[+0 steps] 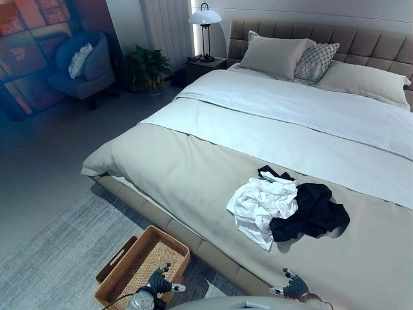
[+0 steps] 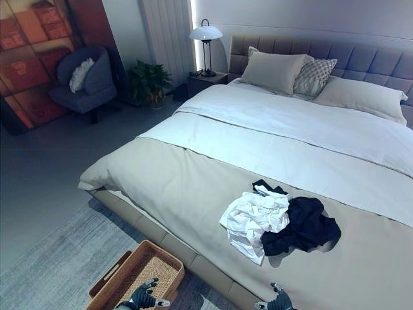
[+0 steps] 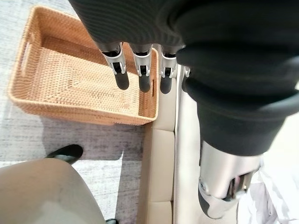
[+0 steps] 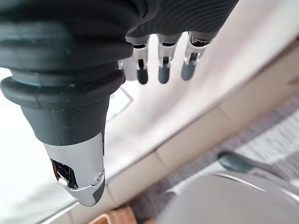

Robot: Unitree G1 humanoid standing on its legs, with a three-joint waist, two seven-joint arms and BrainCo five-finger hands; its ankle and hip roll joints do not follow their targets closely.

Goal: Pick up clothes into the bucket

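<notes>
A crumpled white garment (image 1: 261,205) and a black garment (image 1: 311,210) lie side by side, touching, on the beige bedcover near the foot of the bed (image 1: 193,174). A woven rattan basket (image 1: 139,261) with nothing in it stands on the rug beside the bed's foot. My left hand (image 1: 158,281) hangs above the basket's near end, fingers relaxed and holding nothing; its fingers (image 3: 142,70) hover over the basket (image 3: 70,84). My right hand (image 1: 292,286) hovers over the bed's near edge, short of the clothes, fingers (image 4: 163,65) loose and holding nothing.
The bed carries a white duvet and pillows (image 1: 277,55) at the head. A nightstand with a lamp (image 1: 205,32), a potted plant (image 1: 147,68) and a blue armchair (image 1: 84,64) stand far off at the back left. A grey rug (image 1: 58,252) covers the floor by the basket.
</notes>
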